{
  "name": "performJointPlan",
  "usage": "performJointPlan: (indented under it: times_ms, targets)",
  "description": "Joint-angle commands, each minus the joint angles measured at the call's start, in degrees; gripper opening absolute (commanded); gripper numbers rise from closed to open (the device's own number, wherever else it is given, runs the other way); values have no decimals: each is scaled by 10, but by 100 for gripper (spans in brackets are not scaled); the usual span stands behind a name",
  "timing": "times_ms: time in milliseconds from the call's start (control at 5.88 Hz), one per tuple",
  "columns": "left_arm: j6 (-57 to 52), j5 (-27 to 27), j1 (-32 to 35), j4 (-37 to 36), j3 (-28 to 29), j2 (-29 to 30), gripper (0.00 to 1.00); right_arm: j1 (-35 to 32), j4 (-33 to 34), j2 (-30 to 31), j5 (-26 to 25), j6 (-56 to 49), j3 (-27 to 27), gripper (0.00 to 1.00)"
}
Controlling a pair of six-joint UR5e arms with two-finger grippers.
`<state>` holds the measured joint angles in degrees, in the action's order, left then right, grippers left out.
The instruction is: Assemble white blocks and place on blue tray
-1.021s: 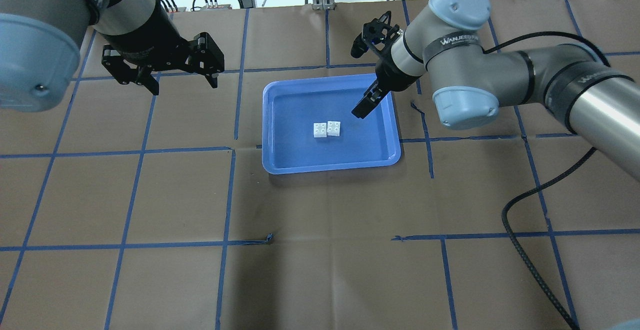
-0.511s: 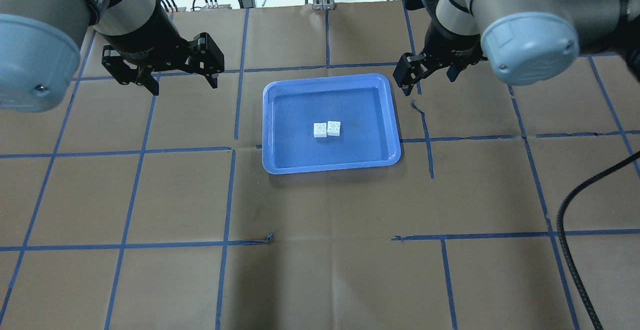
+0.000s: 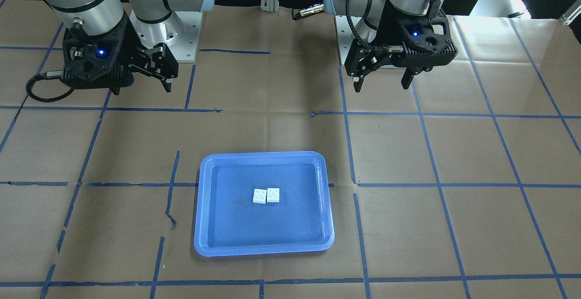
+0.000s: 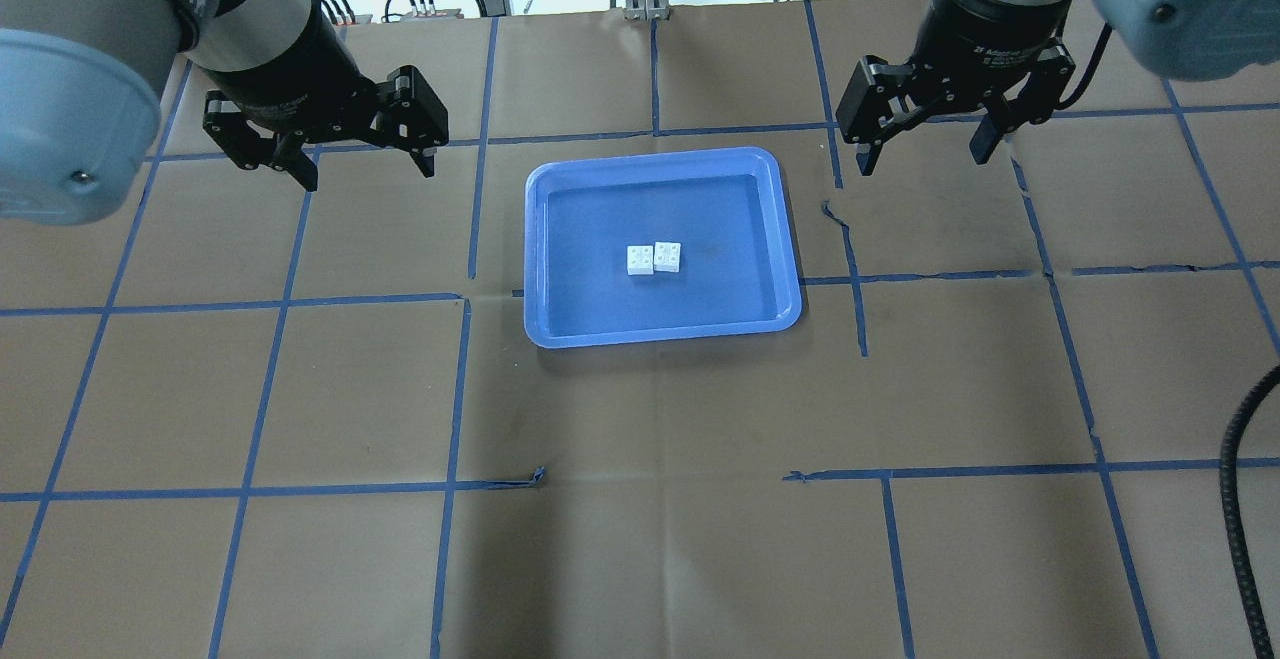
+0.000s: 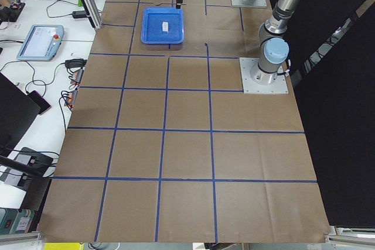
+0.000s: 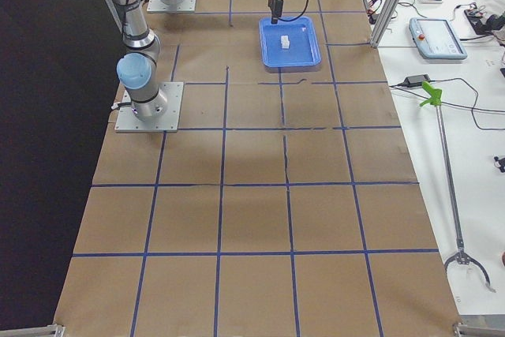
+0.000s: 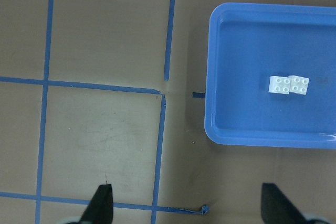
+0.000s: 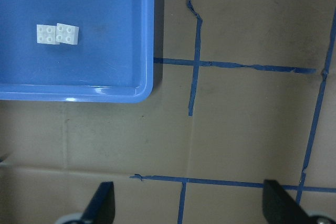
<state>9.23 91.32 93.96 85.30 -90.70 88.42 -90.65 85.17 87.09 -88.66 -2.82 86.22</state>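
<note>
- Blue tray (image 7: 209,77) at upper R, R side cut off by frame edge; rim w/ rounded corners.
- Two white blocks (image 7: 289,84) on tray floor, studs up, side by side & touching; R one turned slightly vs. L one.
- Brown paper (image 7: 105,40) covers table, crossed by blue tape lines (image 7: 170,30).
- Small curled tape end (image 7: 203,210) near bottom, below tray's near-L corner.
- Left gripper (image 7: 190,207): two dark fingertips (image 7: 103,204) at bottom edge, spread wide, nothing between, well apart from tray.
</note>
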Motion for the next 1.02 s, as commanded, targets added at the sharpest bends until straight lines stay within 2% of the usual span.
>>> performJointPlan:
  times_ms: [0,851]
  targets:
    - [0,0,0,0,0,0,99,15,14,8,-1,3,22,100]
    - [-2,1,0,0,-1,0,99,11,11,12,-6,3,7,100]
